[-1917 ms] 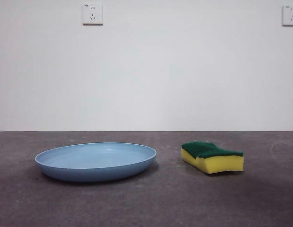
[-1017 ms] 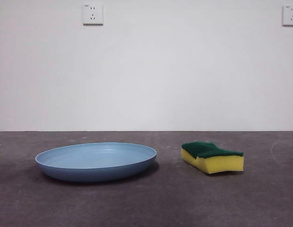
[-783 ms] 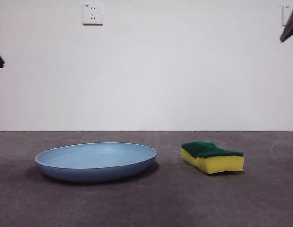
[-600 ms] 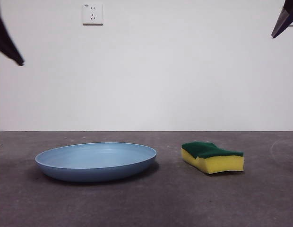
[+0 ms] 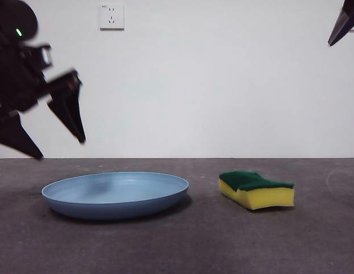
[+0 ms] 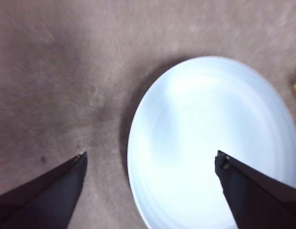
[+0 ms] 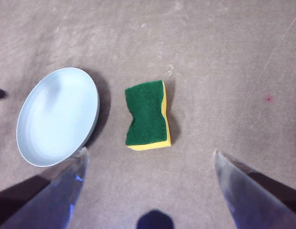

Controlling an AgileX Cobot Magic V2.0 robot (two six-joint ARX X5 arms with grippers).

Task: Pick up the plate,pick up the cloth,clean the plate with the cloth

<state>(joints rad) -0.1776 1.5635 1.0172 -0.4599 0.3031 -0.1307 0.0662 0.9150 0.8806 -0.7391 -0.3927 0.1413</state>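
One plate lies flat on the table with one cloth just beside it — the cloth is really a squashy sponge, easy to pinch by its sides. The plate looks light, hard and maybe slippery, so its raised rim is the place to grab. The left gripper hangs over the plate's edge with jaws wide apart — the right gripper waits high up, open too.

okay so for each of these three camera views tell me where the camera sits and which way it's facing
Front view: low at table height, looking level at plate, sponge and wall; left gripper above the plate, open.
Left wrist view: on the left arm, looking down on the plate's rim; own jaws apart.
Right wrist view: higher, looking down; own jaws apart.
All share the plate.
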